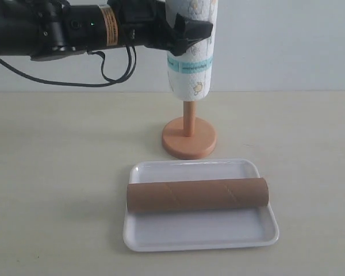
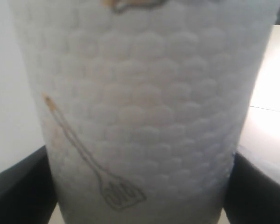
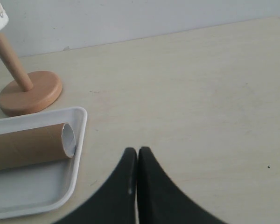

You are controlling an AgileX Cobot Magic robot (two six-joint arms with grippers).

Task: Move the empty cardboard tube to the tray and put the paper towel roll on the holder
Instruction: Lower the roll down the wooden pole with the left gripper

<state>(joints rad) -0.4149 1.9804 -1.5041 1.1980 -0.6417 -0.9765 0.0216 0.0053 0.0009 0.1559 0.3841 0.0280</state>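
The brown empty cardboard tube [image 1: 198,195] lies lengthwise across the white tray [image 1: 201,236]; its hollow end [image 3: 68,139] also shows in the right wrist view, inside the tray [image 3: 32,198]. The paper towel roll [image 1: 192,52] hangs upright over the holder [image 1: 188,137], with the pole running up into its core and a stretch of pole bare below it. My left gripper [image 1: 187,29] is shut on the roll, one black finger [image 2: 18,186] on each side of the embossed roll [image 2: 144,116]. My right gripper [image 3: 137,151] is shut and empty above the table beside the tray.
The holder's disc base [image 3: 30,92] stands just behind the tray on the pale table [image 1: 57,172]. A black cable [image 1: 112,69] droops under the left arm. A plain wall closes the back.
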